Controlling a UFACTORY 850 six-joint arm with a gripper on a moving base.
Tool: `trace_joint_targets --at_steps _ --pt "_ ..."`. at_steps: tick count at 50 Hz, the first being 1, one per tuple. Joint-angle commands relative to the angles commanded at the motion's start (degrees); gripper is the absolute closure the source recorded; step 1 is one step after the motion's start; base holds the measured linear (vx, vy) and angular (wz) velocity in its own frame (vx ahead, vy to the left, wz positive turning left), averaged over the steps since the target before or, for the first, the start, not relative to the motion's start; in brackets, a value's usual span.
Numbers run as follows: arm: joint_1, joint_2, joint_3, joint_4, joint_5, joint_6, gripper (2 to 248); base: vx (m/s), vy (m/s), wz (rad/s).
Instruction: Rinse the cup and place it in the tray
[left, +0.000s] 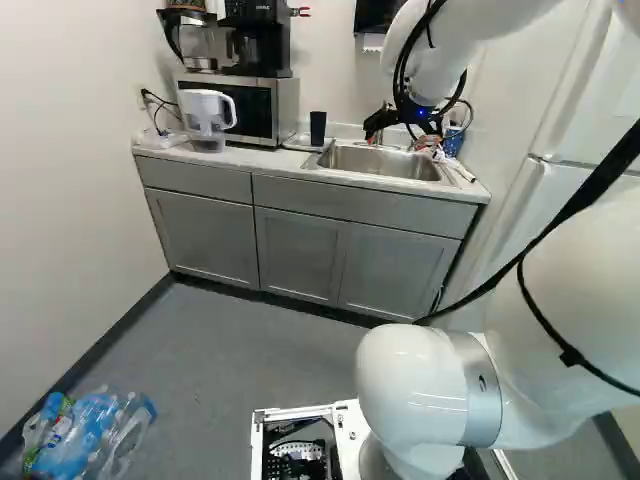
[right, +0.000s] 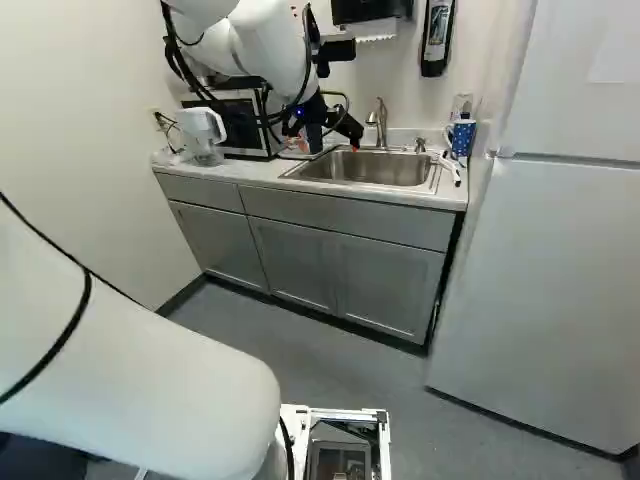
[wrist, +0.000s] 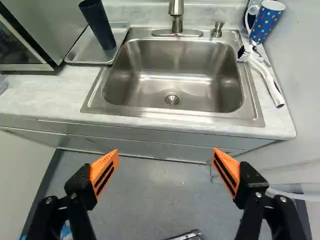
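Gripper (wrist: 165, 151): open, empty. Left to right: tray (wrist: 86, 53), holding the dark cup (wrist: 99, 25), probably light, stiff and slick once wet; you should grasp its sides gently at mid-height. Sink (wrist: 195, 62). Spotted mug (wrist: 268, 23), likely heavier.

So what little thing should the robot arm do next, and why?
I think it should draw the gripper back a little from the counter. The dark cup already stands in the tray, and the gripper is open with nothing between its fingers. The pictures can't show whether the cup was rinsed, so that's only my best guess.
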Motion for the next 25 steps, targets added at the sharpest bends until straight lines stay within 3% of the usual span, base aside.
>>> trace_joint_targets --at_steps 25 --pt "0.88 0.13 3.44 0.00 5.04 -0.12 3 0.000 0.000 0.000"
